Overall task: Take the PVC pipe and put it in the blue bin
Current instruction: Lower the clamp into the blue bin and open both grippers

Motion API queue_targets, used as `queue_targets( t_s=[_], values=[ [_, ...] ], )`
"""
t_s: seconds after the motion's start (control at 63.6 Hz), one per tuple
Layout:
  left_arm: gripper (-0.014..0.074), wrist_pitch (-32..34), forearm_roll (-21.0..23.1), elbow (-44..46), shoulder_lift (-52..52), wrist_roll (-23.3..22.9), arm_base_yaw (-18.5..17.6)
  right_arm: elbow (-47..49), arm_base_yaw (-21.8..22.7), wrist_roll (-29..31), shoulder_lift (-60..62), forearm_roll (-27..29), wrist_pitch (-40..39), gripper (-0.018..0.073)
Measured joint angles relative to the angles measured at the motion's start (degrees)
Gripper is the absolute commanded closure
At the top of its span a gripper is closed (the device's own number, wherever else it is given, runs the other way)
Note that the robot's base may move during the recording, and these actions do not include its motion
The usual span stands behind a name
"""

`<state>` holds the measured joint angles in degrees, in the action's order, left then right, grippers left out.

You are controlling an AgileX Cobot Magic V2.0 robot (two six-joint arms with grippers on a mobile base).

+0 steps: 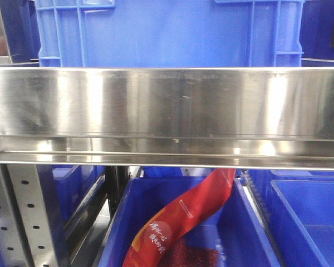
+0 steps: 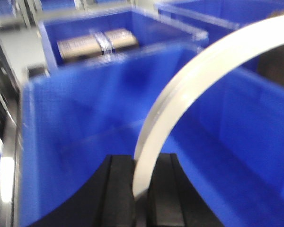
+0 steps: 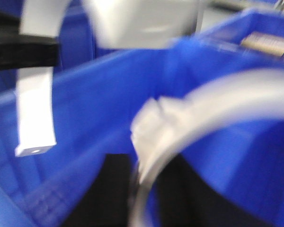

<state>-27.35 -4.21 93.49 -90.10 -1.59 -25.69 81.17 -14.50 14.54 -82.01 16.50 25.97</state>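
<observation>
- Jaws of the left gripper [image 2: 141, 189] stand clenched on one end of the PVC pipe [image 2: 180, 94]; both black pads [image 2: 120, 189] press against the white strip, which arches up and to the right out of the grasp.
- Right wrist view shows the same pipe from the side; its flat tab hangs free below the left gripper's fingers.
- Right gripper [image 3: 146, 198]: a second white curved piece [image 3: 189, 113] rises in front of it; heavy blur, so whether it is clenched or released cannot be told.
- Blue bin [image 2: 75, 123] lies directly beyond the left gripper; the pipe is inside or just above its open top, touching no wall that can be seen.
- Neighbouring bin [image 2: 52, 33] behind holds tan banded stock [image 2: 94, 42]; the front view shows a steel shelf rail [image 1: 167, 103], blue bins and a red packet, no arm.
- Step in hand, as judged: transport finished, placing begun.
- Next move calls for lowering the pipe clear of the rim, then releasing; the arched shape may catch on a wall or roll on landing.
</observation>
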Motion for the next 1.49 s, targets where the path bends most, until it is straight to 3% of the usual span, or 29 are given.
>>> queue_targets(
  t_s=[0.094, 0.22, 0.346, 0.409, 0.503, 0.66, 0.739, 0.849, 1.038, 1.258, 1.368, 1.494],
  values=[
    [0.0418, -0.55, 0.23, 0.13, -0.69, 0.0, 0.0, 0.11, 0.0, 0.0, -0.25, 0.0, 0.32, 0.024],
    [0.0215, -0.55, 0.6, 0.4, -0.69, 0.0, 0.0, 0.33, 0.0, 0.0, -0.25, 0.0, -0.08, 0.0241],
    [0.0177, -0.41, 0.65, 0.63, -0.69, 0.0, 0.0, 0.33, 0.0, 0.0, -0.25, 0.0, -1.47, 0.0241],
    [0.0194, -0.41, 1.19, 0.63, -0.69, 0.0, 0.0, 0.44, 0.0, 0.0, -0.25, 0.0, -2.05, 0.0273],
    [0.0262, -0.53, 5.39, 0.99, -0.45, 0.0, 0.0, 1.0, -0.13, 0.0, -0.12, 1.52, -2.11, 0.0412],
    [0.0557, -0.51, 9.95, 2.91, 1.48, 0.0, -0.1, 2.04, -0.34, 0.0, 1.8, 2.72, -2.87, 0.0706],
    [0.071, -0.2, 8.65, 3.67, 2.07, 0.0, -0.1, 2.26, -0.34, 0.0, 2.29, 2.94, -3.31, 0.0727],
    [0.0707, -1.27, 6.1, 3.69, 2.16, 0.0, -0.1, 2.26, -0.23, 0.0, 2.05, 2.94, -3.67, 0.0727],
    [0.0707, -3.63, 5.49, 3.69, 2.3, 0.0, 0.0, 2.26, -0.15, 0.13, 1.9, 2.94, -3.67, 0.0727],
    [0.0707, -10.75, 4.21, 2.81, 10.24, 0.0, 0.0, 2.26, -0.12, 0.13, 10.05, 2.94, 0.89, 0.0727],
    [0.0707, -8.64, 3.74, -0.76, 15.95, 0.0, 0.0, 0.72, -0.12, 0.01, 14.97, 2.94, 0.29, 0.0727],
    [0.0707, -2.36, 3.74, -10.77, 22.82, 0.0, 0.0, -6.02, -0.12, 0.01, 19.91, 2.94, -4.19, 0.0727]
  ],
)
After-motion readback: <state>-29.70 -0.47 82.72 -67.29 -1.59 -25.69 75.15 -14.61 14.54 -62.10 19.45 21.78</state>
